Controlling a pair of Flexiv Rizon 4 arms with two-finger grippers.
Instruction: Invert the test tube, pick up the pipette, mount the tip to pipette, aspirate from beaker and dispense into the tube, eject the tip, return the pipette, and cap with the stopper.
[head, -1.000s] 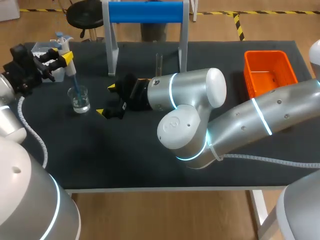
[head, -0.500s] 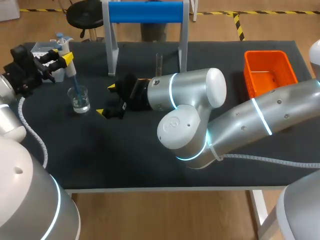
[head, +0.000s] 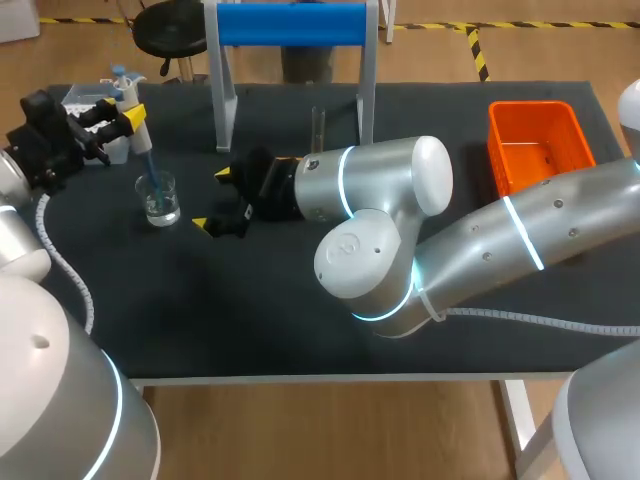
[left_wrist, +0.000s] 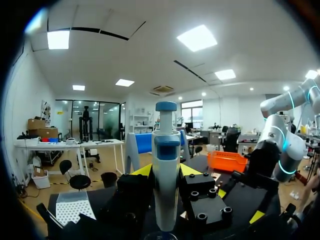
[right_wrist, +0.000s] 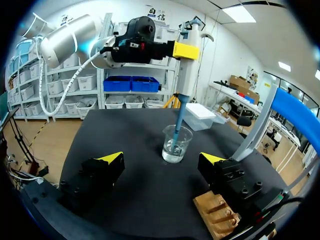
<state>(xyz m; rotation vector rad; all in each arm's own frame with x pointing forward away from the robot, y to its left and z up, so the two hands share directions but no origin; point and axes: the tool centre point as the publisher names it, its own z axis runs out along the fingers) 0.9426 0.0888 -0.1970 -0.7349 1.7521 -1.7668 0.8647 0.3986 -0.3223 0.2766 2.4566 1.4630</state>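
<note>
Overhead, our left gripper (head: 118, 113) clamped the pipette (head: 137, 128) upright, its tip (head: 150, 168) dipped in the beaker (head: 159, 198), evidently for aspirating; our right gripper (head: 213, 199) hung open nearby. At our left wrist, the pipette (left_wrist: 166, 175) stood gripped, dead ahead. From our right wrist, spread jaws faced the beaker (right_wrist: 176, 143).

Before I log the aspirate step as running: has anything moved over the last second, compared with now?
Nothing has visibly moved. The left gripper stays shut on the pipette, whose tip stands in the beaker. The right gripper stays open, low over the table beside the beaker.
</note>
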